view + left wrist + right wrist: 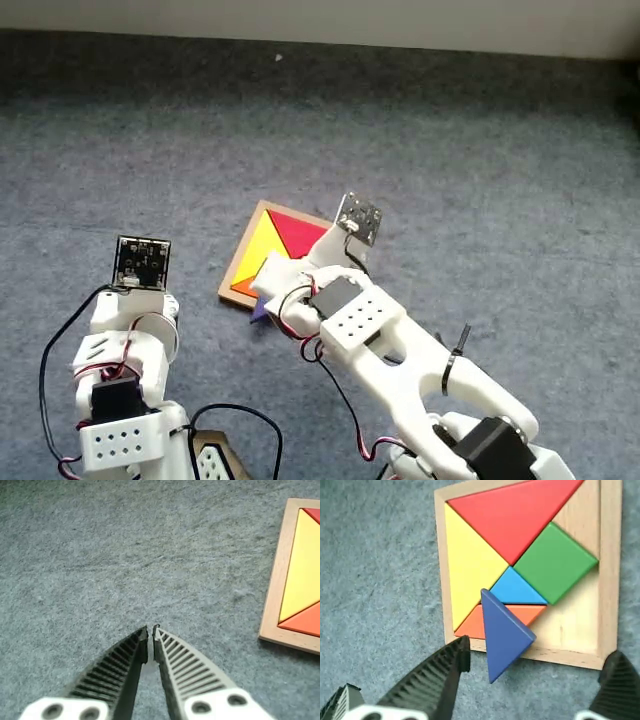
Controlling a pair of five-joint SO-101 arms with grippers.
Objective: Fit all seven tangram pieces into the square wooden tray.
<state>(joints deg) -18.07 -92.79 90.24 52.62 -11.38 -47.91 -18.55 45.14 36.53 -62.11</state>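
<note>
The square wooden tray (610, 580) holds a red triangle (515, 515), a yellow triangle (467, 572), a green square (554, 562), a small light blue triangle (516, 590) and an orange piece (477, 622). A dark blue triangle (502, 635) lies askew over the orange piece and across the tray's near rim. My right gripper (540, 652) hangs open above that rim, one finger on each side of the blue triangle, not touching it. My left gripper (150, 631) is shut on nothing over the carpet, to the side of the tray (275, 580).
Grey carpet covers the whole surface. In the high view the right arm (370, 330) stretches over the tray (240, 270), while the left arm (125, 370) stands folded at the near left. Bare wood (570, 625) shows in the tray's corner beside the green square.
</note>
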